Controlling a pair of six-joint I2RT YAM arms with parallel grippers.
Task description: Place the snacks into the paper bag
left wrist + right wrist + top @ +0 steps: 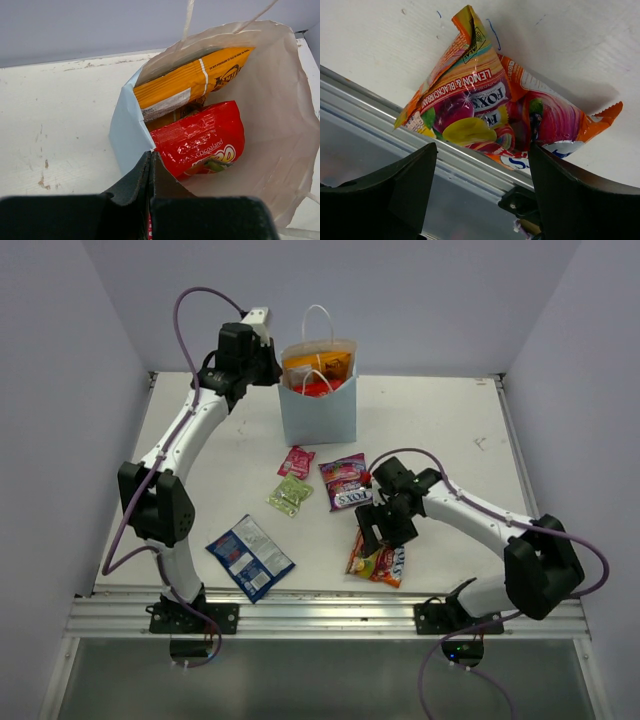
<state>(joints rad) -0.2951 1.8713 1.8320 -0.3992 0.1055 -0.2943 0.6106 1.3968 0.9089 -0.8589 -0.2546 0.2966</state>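
Two arms working a snack run around the paper bag (pixel 318 415).
The left gripper (pixel 151 160), fingers pressed together, is pinching the bag's left rim, with the orange chip bag (pixel 190 80) and red candy bag (pixel 200 142) inside. The right gripper (pixel 381 536), gaping wide and empty, is hanging over the yellow-red candy bag (pixel 470 100) well in front of the bag.

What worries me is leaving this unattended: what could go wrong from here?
1. The right end effector stands open over the Fox's candy bag, which lies crumpled at the table's near edge beside the metal rail; a poor pinch could shove it onto the rail.
2. The paper bag already holds an orange chip bag and a red packet, and its loop handles arch over the mouth; the next packet might snag there or tip it.
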